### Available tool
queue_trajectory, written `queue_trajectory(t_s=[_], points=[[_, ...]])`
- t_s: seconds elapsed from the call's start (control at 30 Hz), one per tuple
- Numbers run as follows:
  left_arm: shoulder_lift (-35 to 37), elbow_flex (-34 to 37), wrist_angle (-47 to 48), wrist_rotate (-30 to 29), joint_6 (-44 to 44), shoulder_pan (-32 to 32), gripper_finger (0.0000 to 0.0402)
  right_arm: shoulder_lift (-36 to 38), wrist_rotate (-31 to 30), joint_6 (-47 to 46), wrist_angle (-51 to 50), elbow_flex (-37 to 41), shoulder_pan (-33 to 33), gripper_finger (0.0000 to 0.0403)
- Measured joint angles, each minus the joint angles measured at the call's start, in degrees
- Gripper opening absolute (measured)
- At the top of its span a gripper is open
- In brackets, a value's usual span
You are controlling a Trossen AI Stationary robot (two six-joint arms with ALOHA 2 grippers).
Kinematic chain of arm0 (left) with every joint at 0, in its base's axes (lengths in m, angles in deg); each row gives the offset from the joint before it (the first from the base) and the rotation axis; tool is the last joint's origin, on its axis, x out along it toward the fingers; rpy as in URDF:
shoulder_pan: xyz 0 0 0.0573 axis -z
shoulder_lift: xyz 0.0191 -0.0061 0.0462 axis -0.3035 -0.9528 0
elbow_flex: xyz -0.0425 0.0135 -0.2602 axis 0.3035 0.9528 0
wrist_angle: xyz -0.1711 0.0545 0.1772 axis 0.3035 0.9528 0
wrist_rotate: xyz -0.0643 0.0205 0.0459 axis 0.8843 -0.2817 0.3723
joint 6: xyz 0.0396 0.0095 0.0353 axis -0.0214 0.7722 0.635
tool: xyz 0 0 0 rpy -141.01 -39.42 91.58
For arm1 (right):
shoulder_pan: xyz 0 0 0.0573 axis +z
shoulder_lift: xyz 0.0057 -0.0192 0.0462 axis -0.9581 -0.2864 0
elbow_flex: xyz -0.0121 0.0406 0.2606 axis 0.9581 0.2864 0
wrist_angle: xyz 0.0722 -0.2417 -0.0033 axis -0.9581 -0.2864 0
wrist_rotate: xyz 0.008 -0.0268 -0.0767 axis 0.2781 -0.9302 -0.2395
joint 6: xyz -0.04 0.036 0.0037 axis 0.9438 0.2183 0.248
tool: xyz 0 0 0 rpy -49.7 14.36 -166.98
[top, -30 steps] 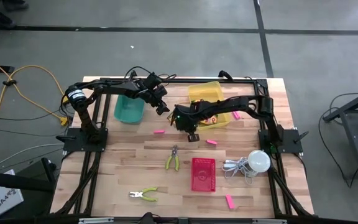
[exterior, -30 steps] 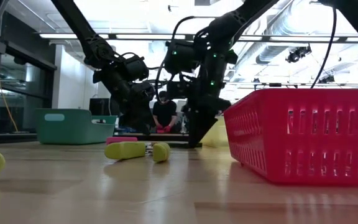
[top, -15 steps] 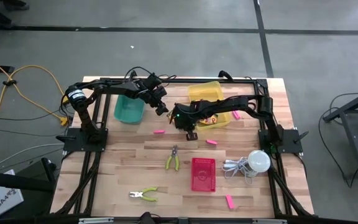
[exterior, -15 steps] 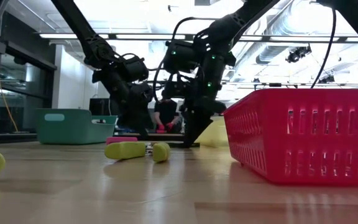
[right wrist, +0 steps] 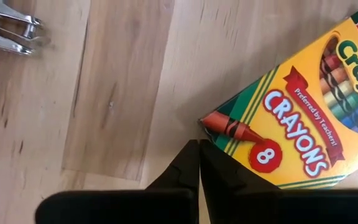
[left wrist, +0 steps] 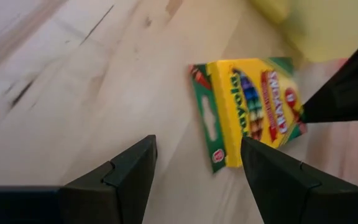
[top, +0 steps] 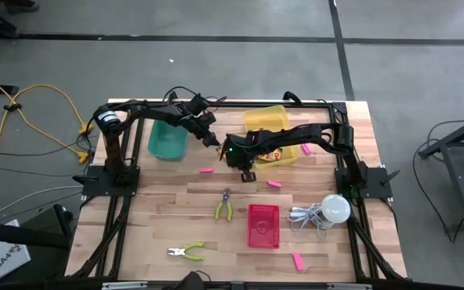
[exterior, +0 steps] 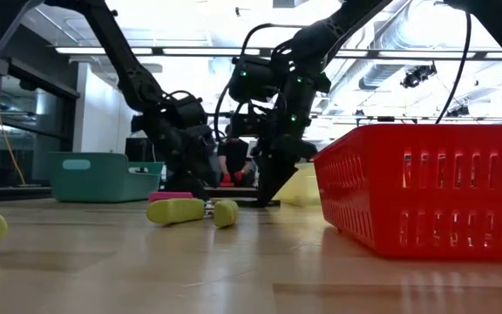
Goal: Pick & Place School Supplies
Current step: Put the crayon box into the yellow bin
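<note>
A yellow-and-green crayon box (left wrist: 247,112) lies flat on the wooden table, printed face up; it also shows in the right wrist view (right wrist: 297,118). My left gripper (top: 213,138) is open just above the table, and the box lies ahead of its fingers (left wrist: 194,149). My right gripper (top: 246,173) is shut, with its tips (right wrist: 199,149) at one corner of the box. In the high view the right gripper hides the box. Pink erasers (top: 206,170), (top: 275,184), (top: 297,260) lie flat on the table. My right gripper has its shut fingertips (right wrist: 188,165) at the crayon box's corner, by the red crayon print (right wrist: 215,127). The fingers come from above, slanting. The box lies flat on the table. I cannot tell whether the tips touch it.
A yellow bin (top: 256,121) with colourful boxes stands at the far middle, with a teal bin (top: 167,141) to its left. A red basket (top: 263,225), two pliers (top: 224,205), (top: 185,252) and a white bulb with its cord (top: 335,209) lie nearer. Another eraser (top: 305,148) lies beside the yellow bin.
My left gripper has come down a little and moved toward the crayon box and my right gripper. Its arm has swung at the shoulder side.
</note>
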Motion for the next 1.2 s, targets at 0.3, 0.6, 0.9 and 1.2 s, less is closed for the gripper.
queue_trajectory(t_s=[0.3,0.6,0.9,1.2], points=[[-0.6,0.0,-1.4,2.8,-1.6,-0.1,0.0232,0.0,0.1,0.2,0.0,0.0,0.3,0.0002],[-0.6,0.1,-1.3,3.6,-1.8,1.6,0.0232,0.0,0.1,1.0,0.0,0.0,0.3,0.0002],[-0.7,0.1,-1.2,4.1,-3.4,2.9,0.0232,0.0,0.1,1.2,0.3,0.0,0.3,0.0002],[-2.6,0.1,-3.6,7.2,-5.2,3.4,0.0232,0.0,0.3,1.5,0.2,0.0,0.4,0.0002]])
